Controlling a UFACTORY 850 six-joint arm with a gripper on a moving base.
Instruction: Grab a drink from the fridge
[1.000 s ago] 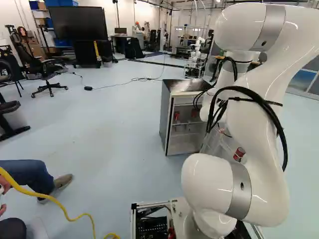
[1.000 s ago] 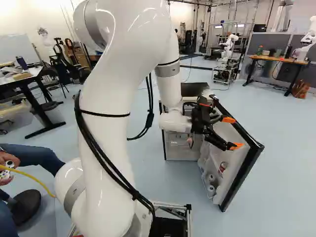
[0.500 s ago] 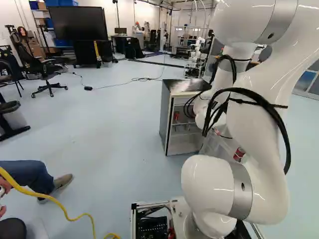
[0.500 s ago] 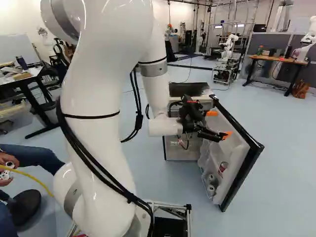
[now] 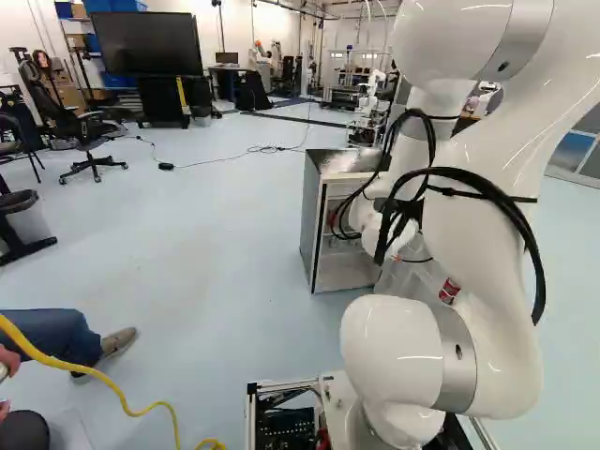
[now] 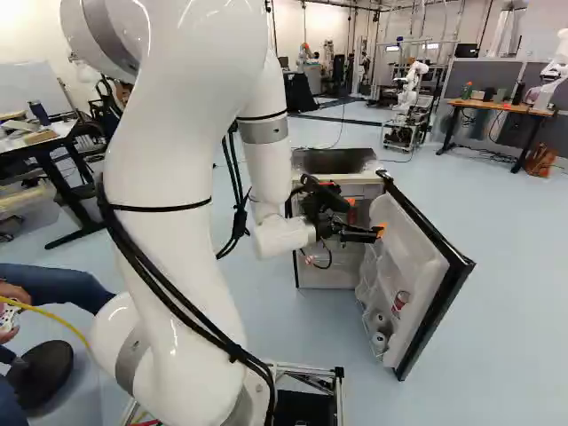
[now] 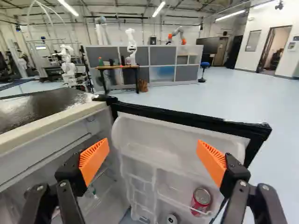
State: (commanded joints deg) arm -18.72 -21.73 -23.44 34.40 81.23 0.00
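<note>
You're at the reaching step, your black, orange-padded claw spread and empty, so next likely lower and line it up with the red metal can in the open, white-lined fridge door, one o'clock from the arm's base.

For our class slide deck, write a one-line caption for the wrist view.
Open gripper at an open fridge, with a red can in the door.

One fridge, its one door holding one red can and two pale cans.
</note>
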